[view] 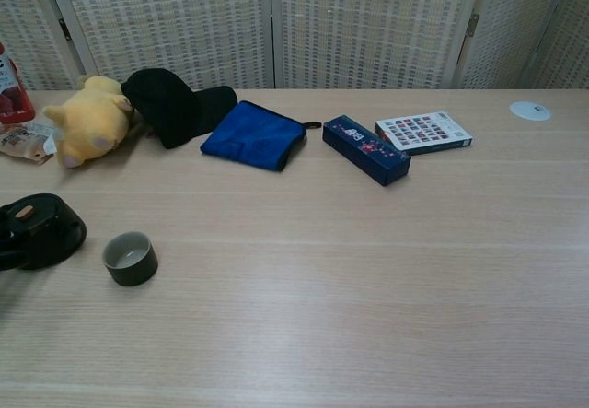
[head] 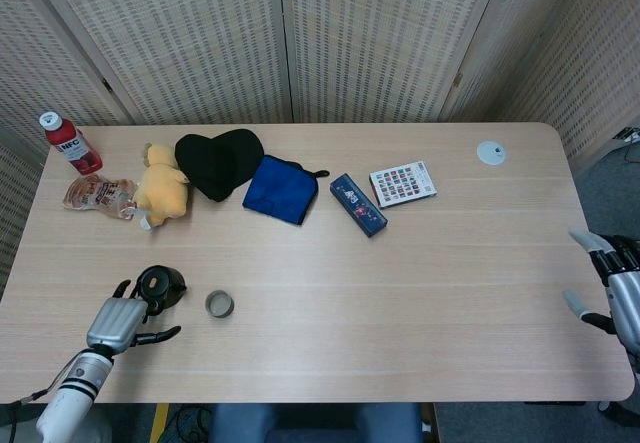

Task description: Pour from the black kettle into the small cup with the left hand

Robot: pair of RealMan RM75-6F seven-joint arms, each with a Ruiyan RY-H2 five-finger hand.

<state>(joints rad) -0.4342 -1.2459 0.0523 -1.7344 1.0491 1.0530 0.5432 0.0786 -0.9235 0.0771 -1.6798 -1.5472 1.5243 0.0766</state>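
Your left hand (head: 120,320) sits at the front left corner of the tabletop (head: 420,273), palm down, with its fingers spread apart and holding nothing. Its fingertips reach up beside the black kettle (head: 161,286), and from the head view you cannot tell whether they touch the kettle's side or stop just short of it. The kettle stands upright on the tabletop near the left edge, lid on. In the chest view it shows at the far left of the frame (view: 39,231), partly cut off, and your left hand itself is mostly out of that view.

The small cup (head: 219,304) stands upright just beside the kettle, toward the middle of the table, apart from it with bare wood between them. In the chest view (view: 129,258) its mouth faces up and its pale inside shows.

Your right hand (head: 615,288) hangs at the right edge of the tabletop, near the front right corner, fingers apart and gripping nothing.

Along the back left of the tabletop lie a red bottle (head: 70,144) at the corner, a snack packet (head: 97,195), a yellow plush toy (head: 161,187), a black cap (head: 219,162) and a blue cloth (head: 280,189). A dark blue box (head: 358,204) and a patterned card box (head: 403,183) lie near the back middle, and a small white disc (head: 491,153) lies toward the back right corner.
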